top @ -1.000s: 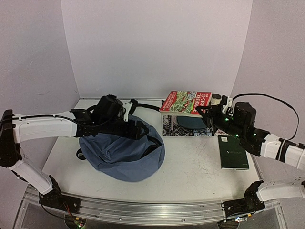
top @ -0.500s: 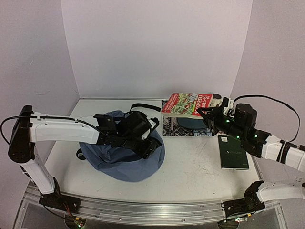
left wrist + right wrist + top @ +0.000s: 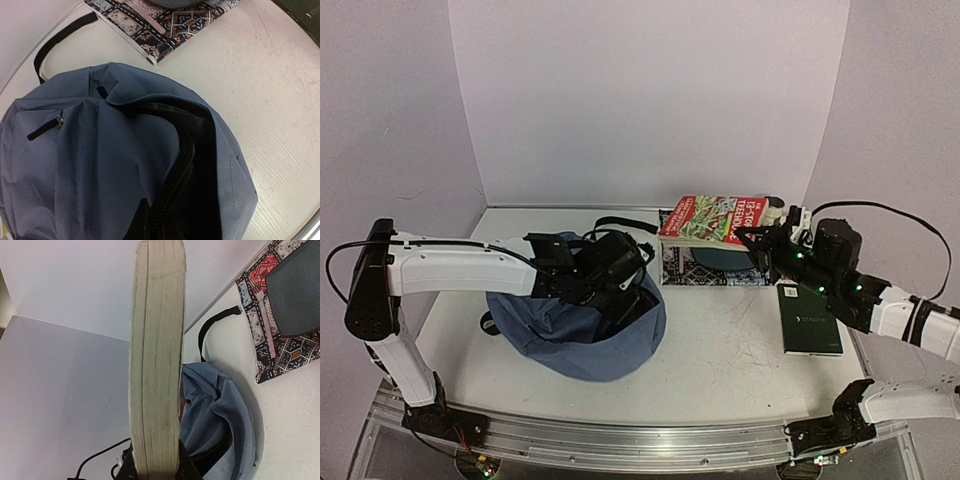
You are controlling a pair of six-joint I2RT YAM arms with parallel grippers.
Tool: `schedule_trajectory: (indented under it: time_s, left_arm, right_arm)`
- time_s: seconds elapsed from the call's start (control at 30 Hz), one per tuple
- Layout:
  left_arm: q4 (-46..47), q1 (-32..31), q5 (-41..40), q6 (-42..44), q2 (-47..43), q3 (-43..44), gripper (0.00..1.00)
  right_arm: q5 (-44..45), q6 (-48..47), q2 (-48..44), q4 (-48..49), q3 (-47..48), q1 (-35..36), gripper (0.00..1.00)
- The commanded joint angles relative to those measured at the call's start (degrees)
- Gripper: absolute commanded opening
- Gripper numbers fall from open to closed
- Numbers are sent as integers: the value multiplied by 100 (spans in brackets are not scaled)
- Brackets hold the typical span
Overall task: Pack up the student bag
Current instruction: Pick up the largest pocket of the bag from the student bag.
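From the left, the left arm reaches over the middle of the table (image 3: 730, 350). At about 8 o'clock the blue backpack (image 3: 570, 335) sits slumped on the tabletop. Its main zip is undone and the dark mouth (image 3: 195, 200) gapes on the side facing 2 o'clock. The left hand (image 3: 623, 292) is down at the rim of that mouth. I cannot tell whether it is clenched on the fabric or released, because the arm covers it from above and its own camera shows only cloth and zip.

Out at 3 o'clock a dark green notebook (image 3: 808, 320) lies flat and apart from everything else. Farther back, at 1 o'clock, a patterned mat (image 3: 682, 268) carries a large dark plate (image 3: 722, 256).

Above that mat, clear of the table, the right hand (image 3: 748, 238) grasps a thick paperback book (image 3: 710, 218) by its right end. The red and green cover faces up, and the free end points towards the backpack.

As I read it, the step in hand is loading this book, with the left hand placed to hold the mouth open. The next move calls for carrying the book across towards 9 o'clock and dipping its free end. It then has to slide into the dark gap rather than onto the fabric. The soft cloth could sag shut, so the opening needs to be lifted wide first.
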Motion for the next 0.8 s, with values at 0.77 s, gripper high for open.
schedule_trajectory:
  time_s: [0.77]
  left_arm:
    - [-444, 1034, -622, -16, -369, 2390, 0]
  right_arm:
    - [-521, 217, -347, 290, -275, 589, 0]
